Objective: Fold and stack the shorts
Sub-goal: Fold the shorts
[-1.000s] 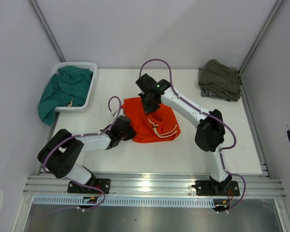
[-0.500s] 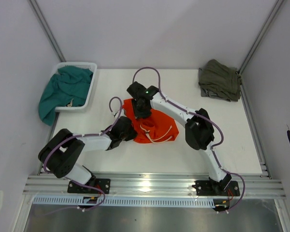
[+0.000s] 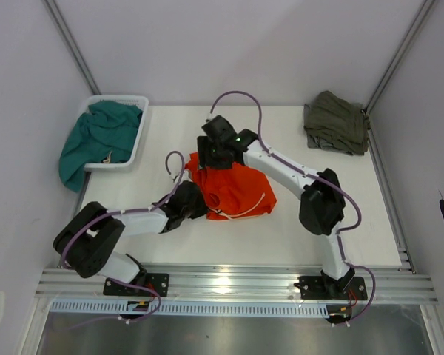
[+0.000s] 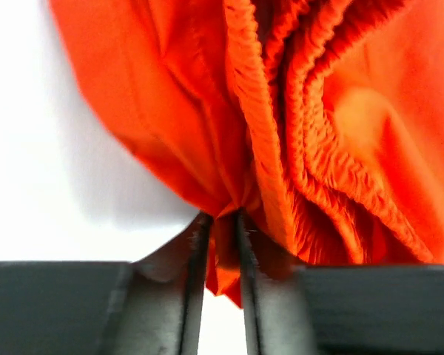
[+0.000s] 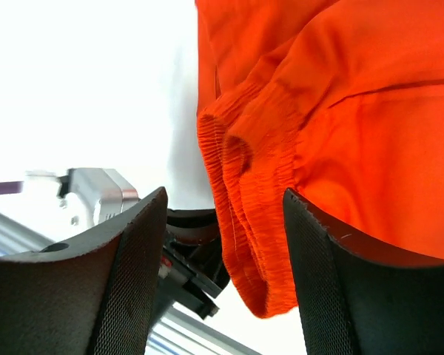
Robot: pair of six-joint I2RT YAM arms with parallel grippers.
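The orange shorts lie bunched mid-table, their white drawstring showing near the front edge. My left gripper sits at their left edge. In the left wrist view it is shut on a pinch of the orange fabric, which fills the narrow gap between the jaws. My right gripper hovers at the shorts' far left corner. Seen from the right wrist, it stands open with the gathered waistband hanging loose between the fingers, touching neither pad.
A white basket at the back left holds a teal garment that spills over its near side. An olive-green garment lies folded at the back right corner. The left gripper's body shows just beyond the waistband in the right wrist view.
The right gripper carried the shorts' edge leftward, then opened, let go and drew back towards the far side. The shorts now lie more doubled over. The left jaws have eased slightly.
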